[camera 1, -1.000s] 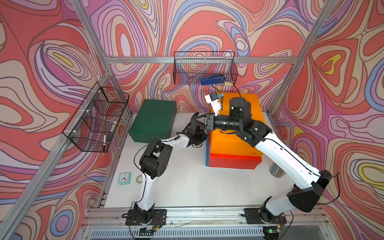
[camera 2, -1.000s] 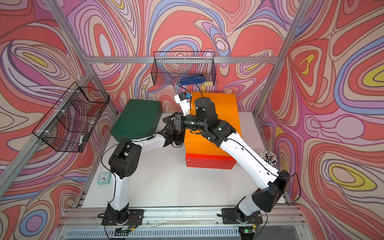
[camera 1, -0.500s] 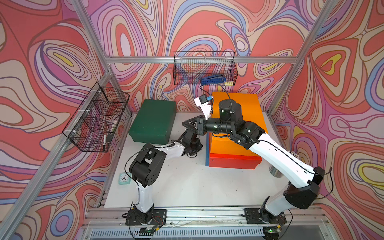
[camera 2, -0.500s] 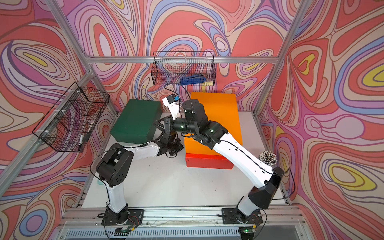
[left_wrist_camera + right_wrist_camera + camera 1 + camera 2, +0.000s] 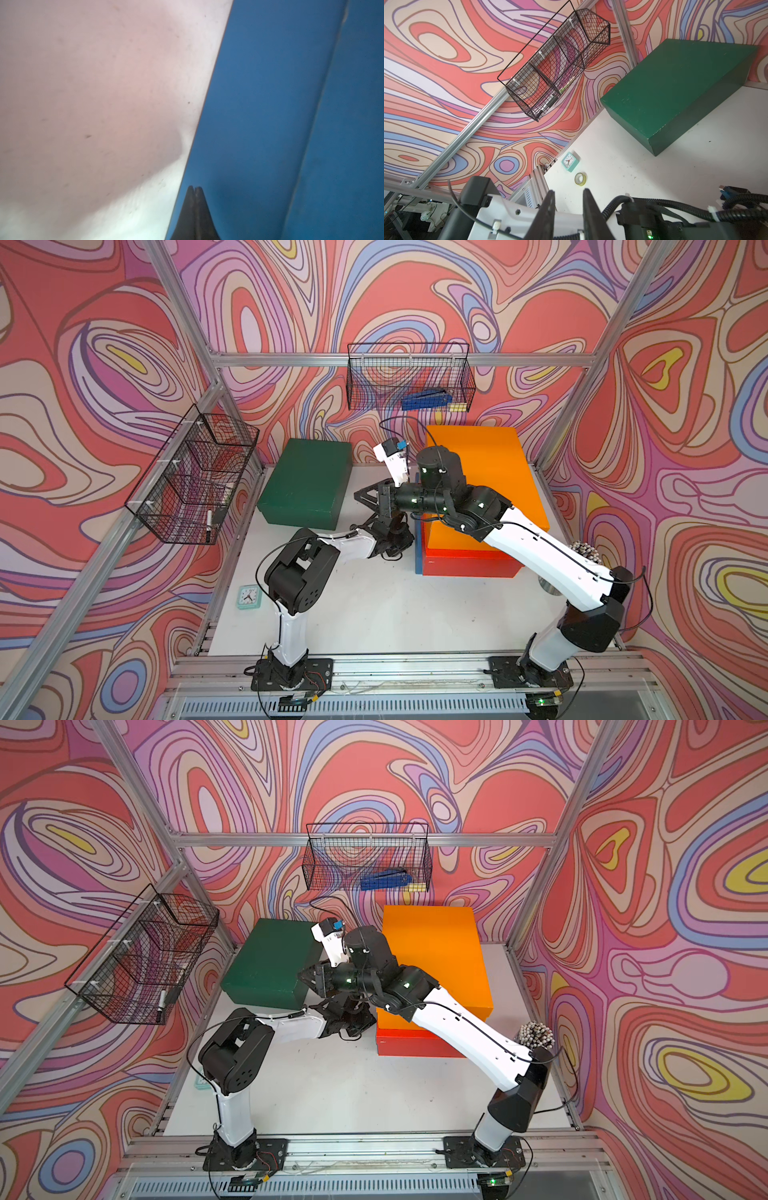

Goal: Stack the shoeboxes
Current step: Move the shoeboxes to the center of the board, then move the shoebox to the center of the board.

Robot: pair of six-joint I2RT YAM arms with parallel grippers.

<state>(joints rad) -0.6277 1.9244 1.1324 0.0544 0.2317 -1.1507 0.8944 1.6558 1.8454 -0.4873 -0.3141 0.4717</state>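
I have the orange shoebox sitting on the red shoebox. A strip of the blue shoebox shows below the orange one, on its side facing the green shoebox. The green one lies on the table well apart from the orange one, not stacked. My left gripper is down low beside the orange box's stack, its jaws pressed together on nothing. Its tips are right at the blue wall, and I cannot tell whether they touch it. My right gripper hangs higher, just off the orange box's edge on the green side, jaws parted with nothing between them.
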